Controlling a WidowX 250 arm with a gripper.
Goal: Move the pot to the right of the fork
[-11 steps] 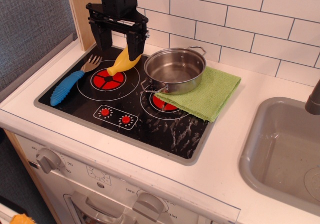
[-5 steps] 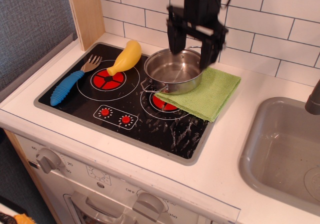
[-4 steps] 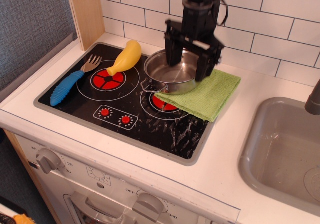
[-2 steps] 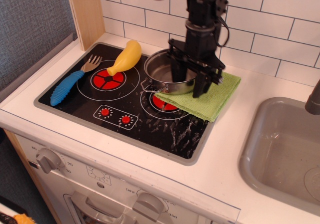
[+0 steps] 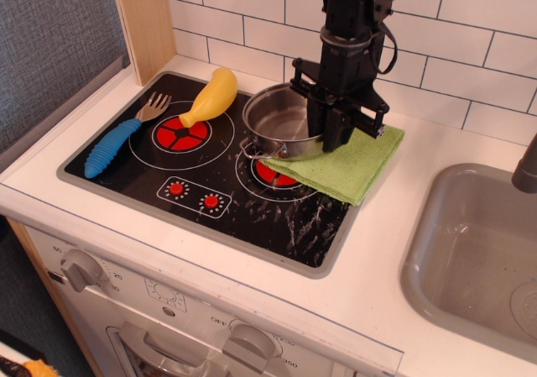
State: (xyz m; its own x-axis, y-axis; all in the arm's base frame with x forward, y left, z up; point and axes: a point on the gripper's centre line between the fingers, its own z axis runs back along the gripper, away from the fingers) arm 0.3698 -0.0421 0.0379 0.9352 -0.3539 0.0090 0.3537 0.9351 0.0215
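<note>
The shiny steel pot (image 5: 275, 122) stands on the stove's right burner, its right side resting on a green cloth (image 5: 357, 160). My gripper (image 5: 330, 140) comes down from above and its fingers are closed on the pot's right rim, one inside and one outside. The pot looks slightly tipped. The fork (image 5: 123, 133), with a blue ribbed handle and silver metal tines, lies at the stove's left edge, well left of the pot. The pot's right handle is hidden behind my gripper.
A yellow banana-shaped toy (image 5: 211, 96) lies between fork and pot on the black stovetop (image 5: 210, 201). A grey sink (image 5: 474, 251) is at the right. A tiled wall stands behind and a wooden panel (image 5: 147, 20) at the back left.
My gripper swung from above the banana toy to the pot, came down over its right rim, and its fingers closed on the rim. The pot hardly moved.
</note>
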